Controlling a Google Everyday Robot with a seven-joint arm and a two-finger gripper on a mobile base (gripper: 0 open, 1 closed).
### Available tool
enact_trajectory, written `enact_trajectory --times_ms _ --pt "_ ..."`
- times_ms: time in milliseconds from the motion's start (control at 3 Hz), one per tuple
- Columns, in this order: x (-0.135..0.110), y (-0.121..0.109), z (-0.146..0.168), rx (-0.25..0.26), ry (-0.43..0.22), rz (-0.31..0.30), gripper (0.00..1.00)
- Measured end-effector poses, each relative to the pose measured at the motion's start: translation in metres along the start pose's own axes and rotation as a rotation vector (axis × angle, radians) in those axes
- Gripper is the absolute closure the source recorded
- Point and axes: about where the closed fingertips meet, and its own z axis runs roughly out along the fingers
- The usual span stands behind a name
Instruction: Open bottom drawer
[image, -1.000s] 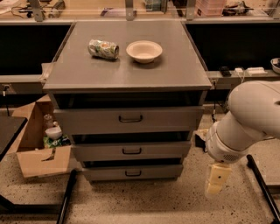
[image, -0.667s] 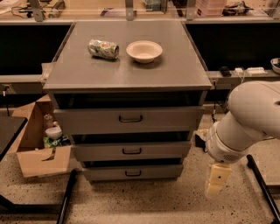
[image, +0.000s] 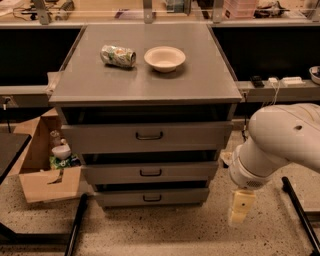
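My pale yellowish gripper (image: 240, 209) hangs pointing down just above the speckled stone floor (image: 165, 232), off to the right of the cabinet's foot. From this angle I can't tell how its jaws stand, wide or narrow, and it holds nothing that I can see. Above it the bulky white arm (image: 282, 142) curves in from the right edge of the view.

The bottom drawer (image: 125, 196), a narrow grey metal front at the very foot of the cabinet, lies left of the gripper at about the same height, not touching it. Its small dark bar handle (image: 151, 198) sits at the centre, well apart from the gripper. Above it are the mid-sized grey drawer front (image: 110, 173) and then the tallest grey drawer front (image: 100, 137), with dark gaps between them.

On the grey cabinet top (image: 150, 87) a crushed drink can (image: 118, 55) lies on its side just beside a shallow cream bowl (image: 164, 58). An open brown cardboard box (image: 42, 175) stands on the floor to the cabinet's left.
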Motion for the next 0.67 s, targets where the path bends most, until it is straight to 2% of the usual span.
enact_trajectory --times_ms 333,667 --pt "-0.02 0.001 0.063 -0.045 -0.039 -0.085 0.0" --pt "-0.053 -0.008 0.143 -0.085 -0.144 -0.146 0.0"
